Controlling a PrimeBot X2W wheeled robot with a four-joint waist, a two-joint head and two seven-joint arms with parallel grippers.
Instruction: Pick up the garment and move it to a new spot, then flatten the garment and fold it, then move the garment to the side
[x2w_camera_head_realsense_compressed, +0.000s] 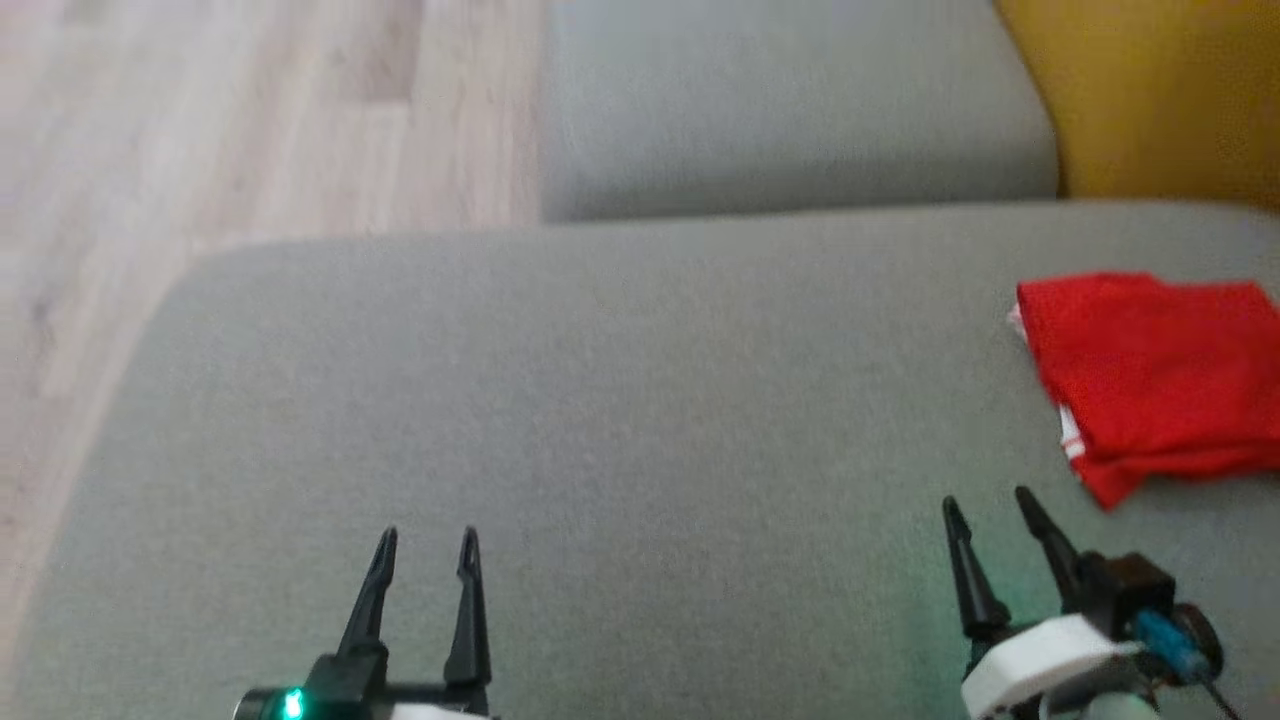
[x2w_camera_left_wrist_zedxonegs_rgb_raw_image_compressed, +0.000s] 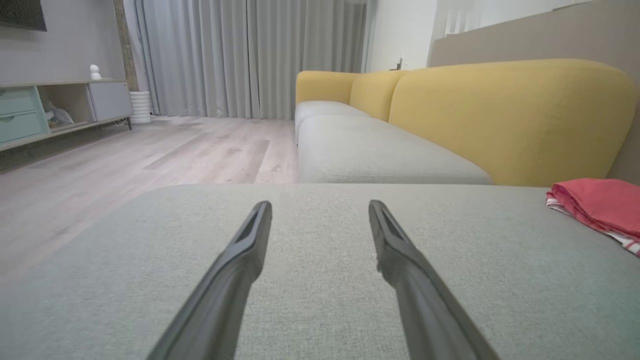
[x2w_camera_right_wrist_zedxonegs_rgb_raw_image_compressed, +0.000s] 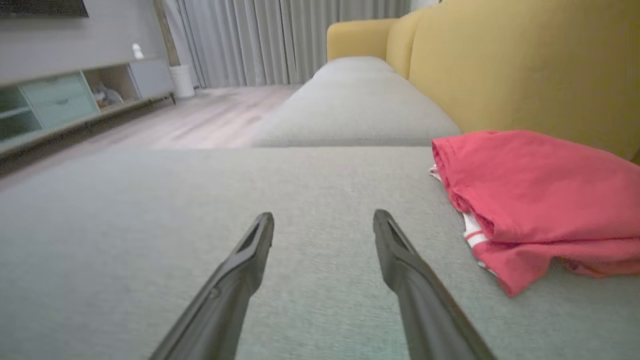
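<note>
Left hand (x2w_camera_head_realsense_compressed: 428, 535) and right hand (x2w_camera_head_realsense_compressed: 985, 497) are spread, empty. A folded red garment (x2w_camera_head_realsense_compressed: 1150, 380) lies on the grey woven sofa cushion (x2w_camera_head_realsense_compressed: 600, 400). The wrist views reveal its layered, white-striped edge and pleated curtains (x2w_camera_left_wrist_zedxonegs_rgb_raw_image_compressed: 225, 50).

Head looks down; wrists low, level; all share garment (x2w_camera_head_realsense_compressed: 1150, 380).

Carrier: grey seat cushion (x2w_camera_head_realsense_compressed: 620, 400), wide, woven fabric, rounded corner at far left. 
On it: red garment (x2w_camera_head_realsense_compressed: 1150, 380), folded in layers, lying flat at cushion's right side, near yellow backrest (x2w_camera_head_realsense_compressed: 1160, 90). White striped trim peeks from garment's left edge. 
Second grey cushion (x2w_camera_head_realsense_compressed: 790, 110) abuts far side, narrow seam between. 
Pale wood floor (x2w_camera_head_realsense_compressed: 200, 120) lies left of both cushions.
</note>
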